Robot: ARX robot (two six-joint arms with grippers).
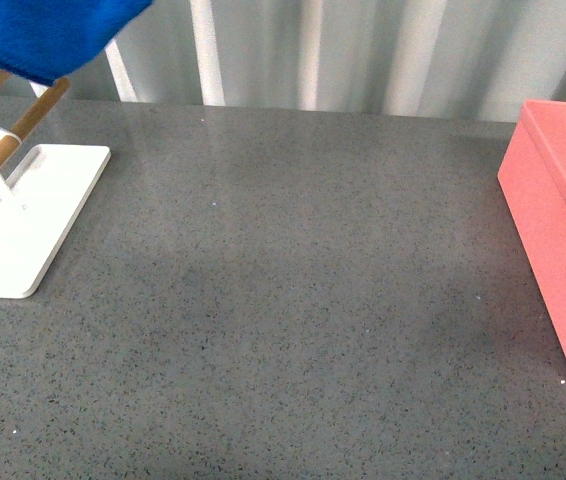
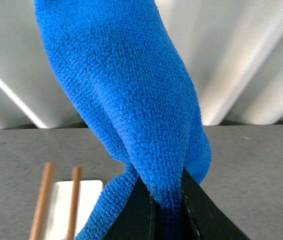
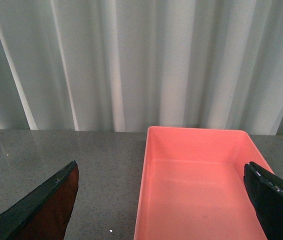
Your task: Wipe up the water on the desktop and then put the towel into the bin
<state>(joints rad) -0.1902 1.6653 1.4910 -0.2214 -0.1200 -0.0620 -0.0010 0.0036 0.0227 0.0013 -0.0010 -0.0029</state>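
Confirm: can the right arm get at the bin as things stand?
Probably yes. The bin sits straight ahead of the open right tool, top uncovered, nothing seen in it or in the way. The towel is clamped in the left tool, off to the other side.

Soft, even light; the desktop point(image 1: 293, 300) has a pale sheen toward twelve o'clock, a dimmer patch mid-frame; towel point(image 2: 131, 100) sharp, wall point(image 2: 251, 60) behind it blurred

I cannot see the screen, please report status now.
Left pincer shut on towel, above rack. Right pincer open, facing empty bin. Nothing blocking on desktop.
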